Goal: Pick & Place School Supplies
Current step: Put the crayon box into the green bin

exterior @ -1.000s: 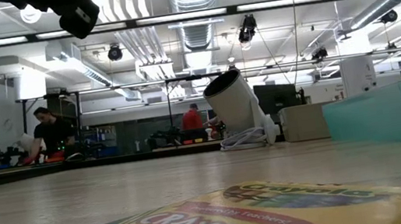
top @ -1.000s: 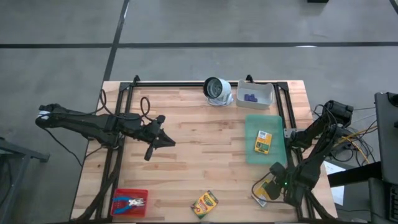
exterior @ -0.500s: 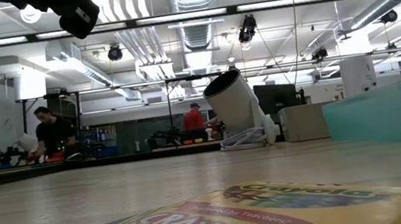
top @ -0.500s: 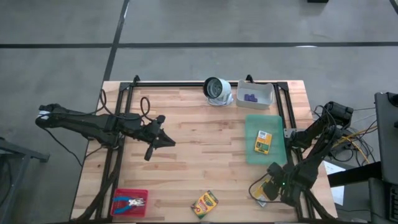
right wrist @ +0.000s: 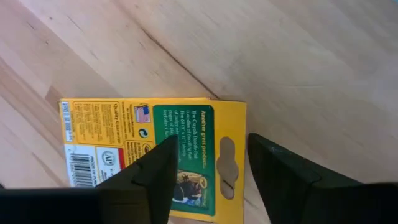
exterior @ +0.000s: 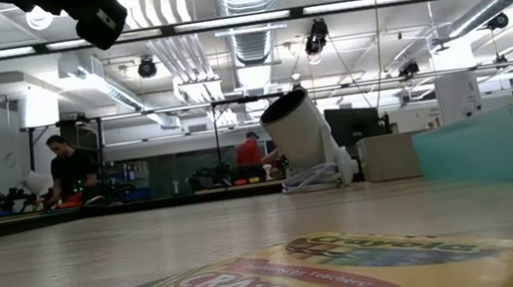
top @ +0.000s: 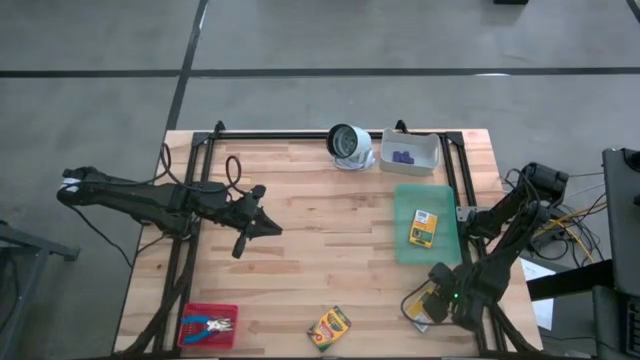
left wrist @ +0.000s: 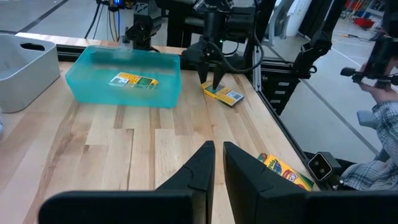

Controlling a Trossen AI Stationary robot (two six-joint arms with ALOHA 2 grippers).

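Crayon boxes, three of them, small, yellow-and-green cardboard, all placed here relative to the translucent green tray [top: 427, 224] on the wooden table [top: 320, 240].

First crayon box [top: 424, 227] lies flat inside the green tray. Second crayon box [top: 423, 306] lies on the bare wood just off the tray's near end, toward the table's front corner on the right arm's side. Third crayon box [top: 329, 326] sits at the table's front edge, well apart from the tray toward the table's middle; it fills the foreground of the low view [exterior: 286, 280].

Right gripper [top: 421, 305] is directly over the second box. Wrist view: its two dark fingers [right wrist: 152, 174] stand apart, one over the box's green back panel, the other beyond the box's hang-tab edge, over wood. Box [right wrist: 155, 155] flat on the table, not clamped.

Left gripper [top: 241, 243] hovers over open wood well apart from the tray, on the side away from the right arm. Fingers [left wrist: 202, 165] nearly together, a thin slit between them, nothing held.

White plastic bin [top: 410, 150] just beyond the tray's far end, with tiny purple pieces [top: 402, 156] inside. White-grey round object [top: 350, 146] beside the bin. Red mesh tray [top: 208, 325] at the front corner farthest from the green tray, holding a blue-handled scissor-like tool [top: 214, 324].
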